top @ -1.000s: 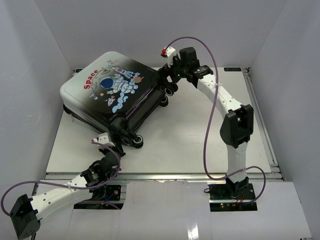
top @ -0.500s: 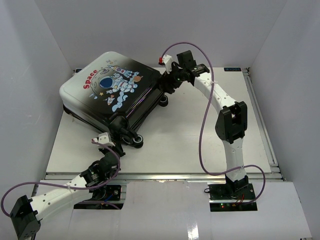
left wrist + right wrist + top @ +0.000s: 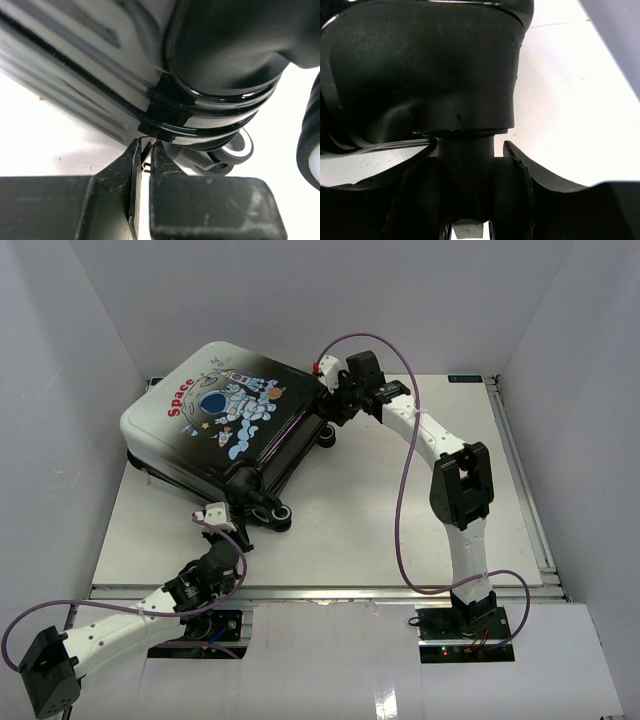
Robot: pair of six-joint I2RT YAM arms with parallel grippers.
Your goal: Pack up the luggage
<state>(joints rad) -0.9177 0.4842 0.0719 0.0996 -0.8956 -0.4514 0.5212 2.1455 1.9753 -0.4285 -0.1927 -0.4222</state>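
The luggage (image 3: 225, 415) lies flat at the back left of the table, astronaut shell facing up, the halves together. My left gripper (image 3: 224, 520) sits at its near corner by the front wheels (image 3: 272, 514). In the left wrist view that gripper (image 3: 145, 159) is pinched on a thin black zipper pull (image 3: 146, 150) under the black rim (image 3: 190, 125). My right gripper (image 3: 336, 406) is at the far right corner. In the right wrist view its fingers (image 3: 516, 156) press both sides of a black caster wheel (image 3: 467, 185) below the corner housing (image 3: 430, 70).
The white table (image 3: 400, 520) stretches right of the luggage, with a metal rail (image 3: 520, 470) along its right side. White walls close in on the left, back and right. Purple cables loop over both arms.
The right gripper has moved down onto the far corner wheel and its jaws have closed in around it. The left gripper holds the same grip and has barely shifted.
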